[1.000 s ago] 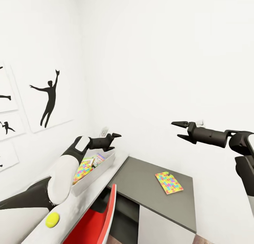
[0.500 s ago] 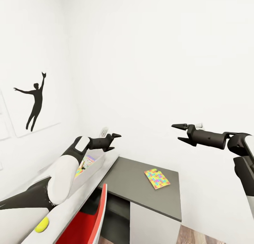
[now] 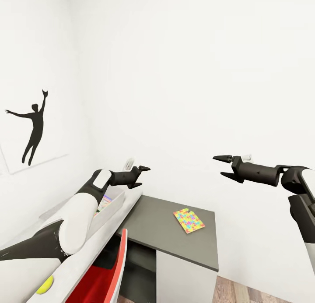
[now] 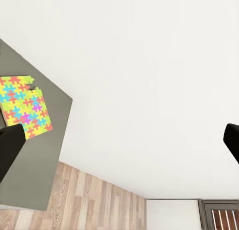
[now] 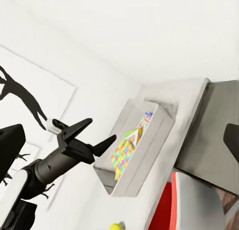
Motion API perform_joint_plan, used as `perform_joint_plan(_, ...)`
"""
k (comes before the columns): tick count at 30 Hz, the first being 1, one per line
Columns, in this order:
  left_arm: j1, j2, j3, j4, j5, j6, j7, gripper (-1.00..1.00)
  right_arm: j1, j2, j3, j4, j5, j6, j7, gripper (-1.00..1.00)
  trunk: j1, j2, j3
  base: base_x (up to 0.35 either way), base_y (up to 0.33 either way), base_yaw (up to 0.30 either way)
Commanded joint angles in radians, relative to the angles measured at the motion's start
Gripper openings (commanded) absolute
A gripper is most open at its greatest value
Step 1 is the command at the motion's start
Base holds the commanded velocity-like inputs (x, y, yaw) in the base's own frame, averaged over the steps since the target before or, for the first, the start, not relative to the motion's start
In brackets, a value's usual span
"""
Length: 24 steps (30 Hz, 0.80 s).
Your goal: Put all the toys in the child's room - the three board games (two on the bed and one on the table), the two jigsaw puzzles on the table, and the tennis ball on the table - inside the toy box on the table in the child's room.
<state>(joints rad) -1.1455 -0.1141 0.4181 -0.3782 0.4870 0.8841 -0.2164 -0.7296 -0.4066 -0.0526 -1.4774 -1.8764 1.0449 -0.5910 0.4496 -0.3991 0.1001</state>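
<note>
You had both arms raised with jaws spread and empty, the left gripper nearer the flat, many-coloured jigsaw puzzle (image 3: 188, 220), which lay below it on the dark grey cabinet (image 3: 148, 224), long axis angled toward the grey toy box (image 3: 114, 203) beside that cabinet.

No words or nos. to read here. The wall picture (image 3: 33, 128) is just a black jumping figure, and the game box (image 5: 145, 119) print is too small to read.
</note>
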Motion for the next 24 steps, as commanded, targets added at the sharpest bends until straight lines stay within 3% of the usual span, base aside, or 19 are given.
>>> perform_joint_plan(1,0.000,-0.001,0.008,-0.001,-0.008,0.005,-0.004,1.00,-0.001,0.000,-0.001,0.006,-0.010,0.002,-0.010,1.00,0.000,-0.001,-0.002,-0.001,0.000,-0.007)
perform_joint_plan(15,0.000,-0.002,0.007,-0.001,-0.008,0.004,-0.004,1.00,-0.001,-0.003,0.005,0.146,-0.011,0.002,-0.010,1.00,0.000,-0.001,-0.024,-0.003,0.000,-0.001)
perform_joint_plan(24,0.000,-0.002,0.007,-0.001,-0.008,0.004,-0.004,1.00,-0.001,-0.007,0.005,0.167,-0.006,0.002,-0.010,1.00,0.000,-0.001,-0.039,-0.022,0.000,0.000)
